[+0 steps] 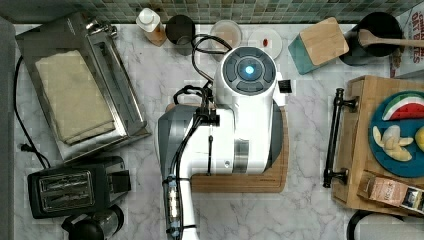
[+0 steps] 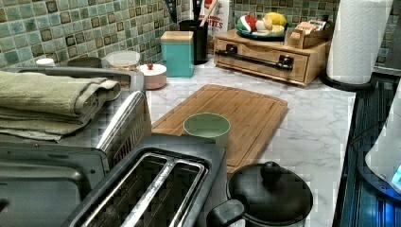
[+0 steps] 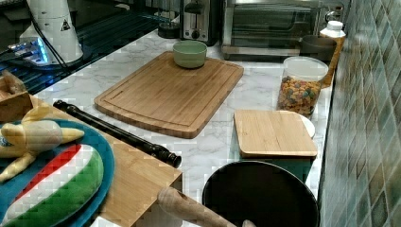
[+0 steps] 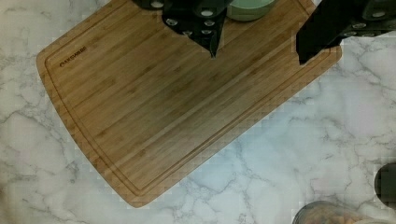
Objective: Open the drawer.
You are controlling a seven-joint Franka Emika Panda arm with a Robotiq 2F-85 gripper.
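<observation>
Bamboo made up the drawer [image 2: 265, 60], which sat shut in its box, well apart from the cutting board [image 3: 170, 92] and past the board's far end in the left view. Its long black bar handle [image 1: 334, 137] ran the full width of the drawer front, held off the wood by two posts.

My pincer [image 4: 257, 49] hung over the board, near the green bowl [image 2: 206, 126], with its fingers [image 4: 212, 39] part open and nothing between them. The arm [image 1: 235, 120] stood above the board in the top view, so the handle lay to the top view's right of it.

I judged the drawer light and stiff, likely to slide easily, though the plate of toy fruit [image 2: 257, 24] on the box might shift if I pulled hard. The bar looked smooth metal, so I reckoned a hold at its middle, between the posts, would pull straight and not twist the drawer.
</observation>
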